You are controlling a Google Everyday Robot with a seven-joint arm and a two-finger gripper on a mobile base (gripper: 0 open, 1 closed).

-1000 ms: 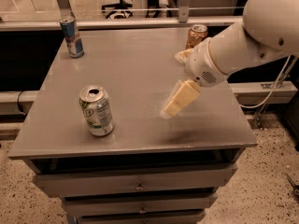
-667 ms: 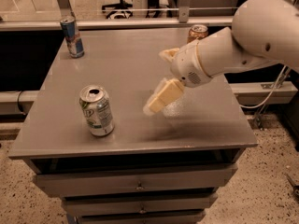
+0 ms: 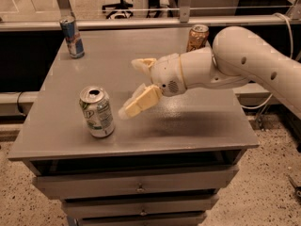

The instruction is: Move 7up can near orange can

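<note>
The 7up can point(image 3: 97, 111), silver-white with green markings and an opened silver top, stands upright near the front left of the grey table point(image 3: 188, 126). The orange can point(image 3: 197, 37) stands upright at the table's far right, partly hidden behind my arm. My gripper point(image 3: 135, 87) hovers above the table just right of the 7up can, a short gap away. Its cream fingers point(image 3: 140, 101) are spread open and hold nothing.
A slim blue-and-silver can point(image 3: 72, 36) stands at the table's far left corner. The table has drawers point(image 3: 138, 186) below its front edge. A rail point(image 3: 141, 22) runs behind the table, and office chairs stand further back.
My gripper has moved left and slightly down across the table, from the right side to close beside the 7up can. The cans have not moved.
</note>
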